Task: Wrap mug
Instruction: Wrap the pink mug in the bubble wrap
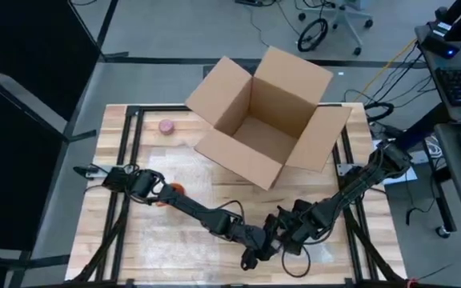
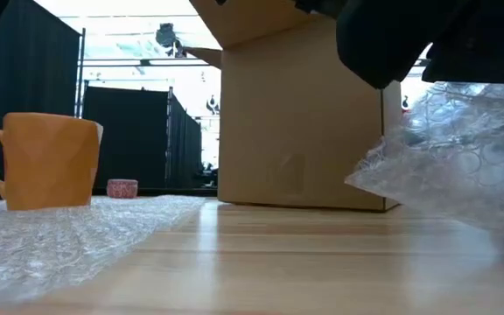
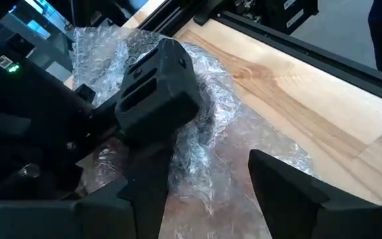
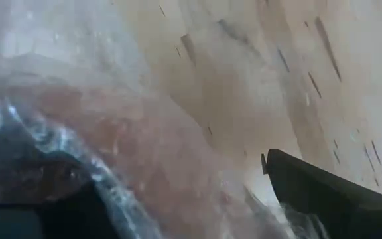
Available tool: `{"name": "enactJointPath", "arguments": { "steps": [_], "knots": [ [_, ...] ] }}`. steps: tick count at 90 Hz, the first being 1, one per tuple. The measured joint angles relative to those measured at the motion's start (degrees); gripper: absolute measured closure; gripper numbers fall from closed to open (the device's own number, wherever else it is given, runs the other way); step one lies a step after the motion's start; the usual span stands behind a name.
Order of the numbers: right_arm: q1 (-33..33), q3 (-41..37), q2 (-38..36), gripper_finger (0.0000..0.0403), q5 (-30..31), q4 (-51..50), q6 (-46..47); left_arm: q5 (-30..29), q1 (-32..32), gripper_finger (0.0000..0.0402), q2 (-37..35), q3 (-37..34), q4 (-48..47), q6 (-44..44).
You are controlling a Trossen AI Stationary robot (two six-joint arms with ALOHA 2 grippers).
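High view: you see both grippers close together at the near edge of the table point(image 1: 146, 248); the left gripper point(image 1: 256, 254) and the right gripper point(image 1: 288, 237) meet over the bubble wrap point(image 1: 314, 254). The orange mug point(image 1: 171, 191) sits well apart, under the left arm, toward that arm's base. The open cardboard box point(image 1: 262, 120) takes the far middle; a small pink tin point(image 1: 166, 126) lies left of it.

Low view: the mug point(image 2: 49, 161) stands upright on a flat part of the wrap point(image 2: 68, 236), handle pointing away from the box point(image 2: 300, 131). A raised bunch of wrap point(image 2: 449, 166) hangs under a dark gripper.

Left wrist view: your left fingers point(image 3: 280, 182) stand apart with wrap point(image 3: 207, 126) between and beyond them. The other gripper point(image 3: 158, 86) is in the crumpled film and seems closed on it.

Right wrist view: wrap, bare wood and the dark fingers show; the grip is not clear here.

Judgement: the mug lies to the left of both hands, already on wrap, so the lifted wrap need not travel that way; the wood between is free.
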Motion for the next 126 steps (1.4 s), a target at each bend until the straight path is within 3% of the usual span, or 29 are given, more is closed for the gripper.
{"name": "enactJointPath", "arguments": {
  "steps": [51, 83, 93, 106, 126],
  "knots": [
    [-0.04, -0.74, -12.83, 0.0133, 1.74, -2.8, 1.08, -0.18, 0.07, 0.0208, 0.02, 0.0, -0.13, 0.17],
    [-0.69, -0.53, -5.5, 0.0135, 2.06, -0.29, -1.16, -0.18, 0.04, 0.0208, 0.02, 0.0, -0.22, 0.07],
    [-0.68, -0.37, -4.17, 0.016, 1.82, -0.67, -0.99, -0.16, 0.09, 0.0208, 0.02, 0.0, -0.04, 0.07],
    [-0.72, -0.28, -3.04, 0.0236, 1.72, -0.92, -0.92, -0.19, 0.06, 0.0208, 0.02, 0.0, 0.16, 0.02],
    [-0.72, -0.27, -2.16, 0.0239, 1.61, -1.13, -2.09, -0.18, 0.09, 0.0208, 0.02, 0.0, 0.04, -0.02]
  ]
}}
